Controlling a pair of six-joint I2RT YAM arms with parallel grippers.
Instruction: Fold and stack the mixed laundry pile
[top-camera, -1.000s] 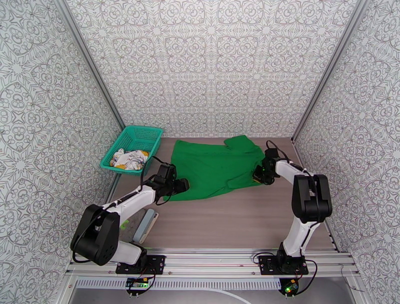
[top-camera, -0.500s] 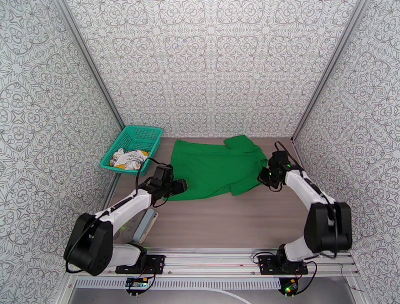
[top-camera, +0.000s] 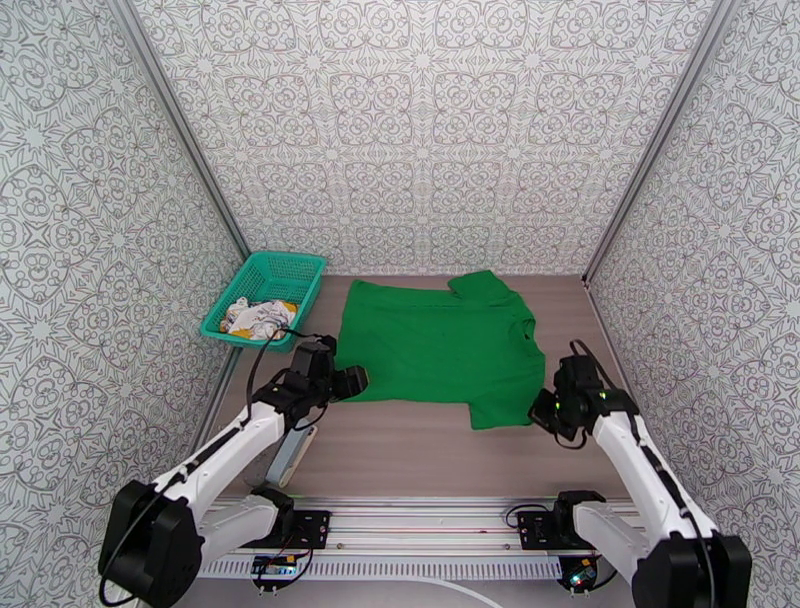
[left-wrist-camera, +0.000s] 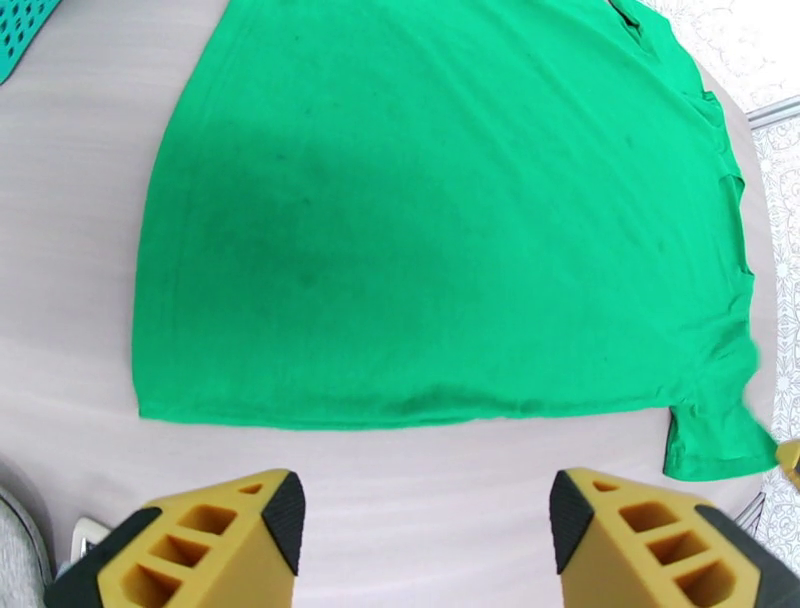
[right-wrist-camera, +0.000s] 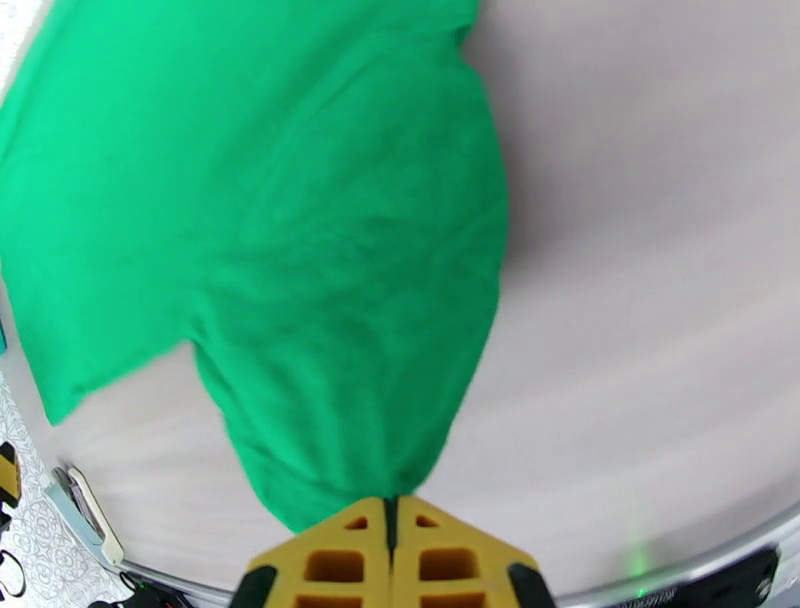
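**Right gripper** (right-wrist-camera: 392, 505) (top-camera: 545, 412): its jaws are pressed together and pinch a bunched fold of the shirt (right-wrist-camera: 330, 230). The fold is the sleeve at the shirt's near right corner. In the right wrist view the cloth fans out from the fingertips, widens away from them, and lies on the tabletop (right-wrist-camera: 650, 250). This gripper stands over the right part of the tabletop, near its right edge and about midway between the far and near edges.

**Left gripper** (left-wrist-camera: 427, 520) (top-camera: 352, 380): its jaws stand wide apart with nothing between them. In the left wrist view both fingertips are over bare tabletop, just short of the shirt's (left-wrist-camera: 440, 220) near edge and apart from it, at the shirt's near left corner.

**Shirt** (top-camera: 440, 340): bright green and short-sleeved. It is spread flat across the middle of the tabletop (top-camera: 420, 450) with its collar toward the right edge and its hem toward the left. One sleeve points to the far edge and the other is the pinched one.

**White garment** (top-camera: 258, 318): printed and crumpled. It lies inside the basket (top-camera: 285, 270), at the basket's near end.

**Basket**: teal mesh, at the far left corner of the tabletop, just beside the shirt's hem and apart from it.
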